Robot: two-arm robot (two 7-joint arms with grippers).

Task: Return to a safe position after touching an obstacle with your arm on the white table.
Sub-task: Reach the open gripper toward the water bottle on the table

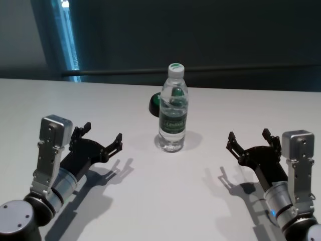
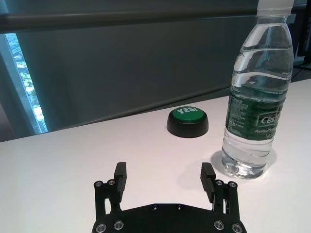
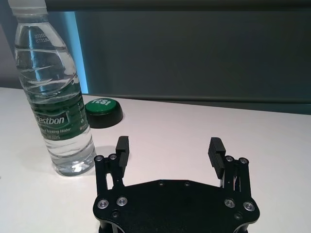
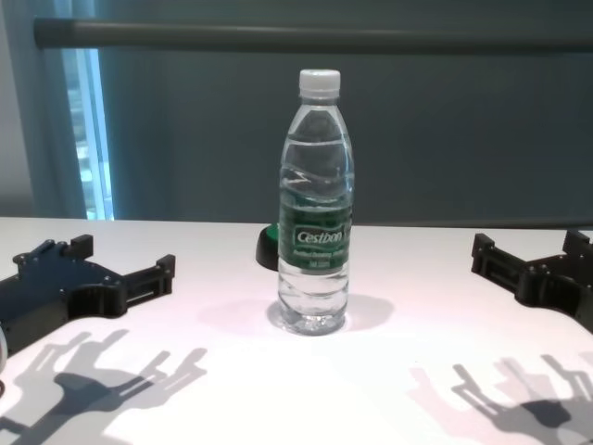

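The obstacle, a clear water bottle (image 1: 173,108) (image 4: 316,204) (image 2: 255,102) (image 3: 56,102) with a white cap and dark green label, stands upright in the middle of the white table (image 1: 165,201) (image 4: 306,389). My left gripper (image 1: 103,133) (image 2: 165,177) (image 4: 120,262) hovers low over the table to the bottle's left, open and empty. My right gripper (image 1: 251,138) (image 3: 170,150) (image 4: 523,252) hovers to the bottle's right, also open and empty. Neither arm touches the bottle.
A low black round button with a green "YES" top (image 2: 187,121) (image 3: 103,111) (image 1: 154,104) sits just behind the bottle, partly hidden by it in the chest view. A dark wall with a rail runs beyond the table's far edge.
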